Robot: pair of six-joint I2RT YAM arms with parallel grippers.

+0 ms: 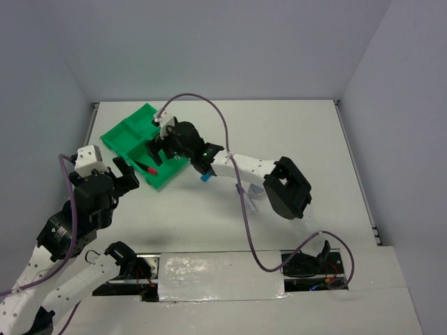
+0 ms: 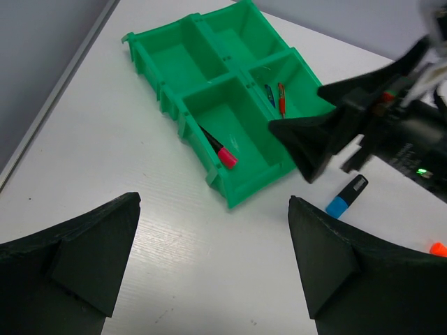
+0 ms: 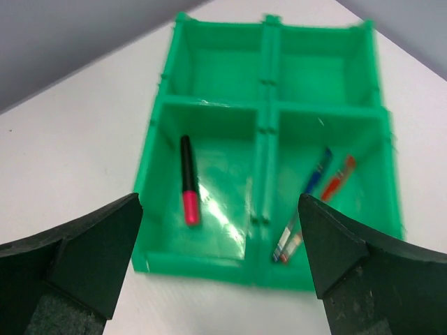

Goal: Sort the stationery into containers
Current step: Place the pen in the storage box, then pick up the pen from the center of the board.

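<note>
Right wrist view showed the right hand (image 3: 219,202) spread wide and holding nothing, poised above the green tray (image 3: 202,267). Ahead of its left finger a pink-ended highlighter (image 3: 188,187) lay in the nearer left compartment. Ahead of its right finger a blue pen (image 3: 318,169) and a red pen (image 3: 339,176) lay together in the nearer right one. The two farther compartments looked bare.

I judged the sorting partway done, with the right hand between one piece and another. The next move called for drawing that hand back from the tray, lowering it over a loose piece and closing across its short barrel. From there the piece would go to the compartment of its own kind.

Left wrist view showed what was left. A blue-ended highlighter (image 2: 347,196) lay on the bench (image 2: 160,230) just behind the right hand, under its wrist, and an orange tip (image 2: 437,248) showed farther back at the frame's edge. The left hand (image 2: 214,201) was also wide and empty, short of the tray's corner. Top view placed both arms, but the right arm hid much of the tray there.
</note>
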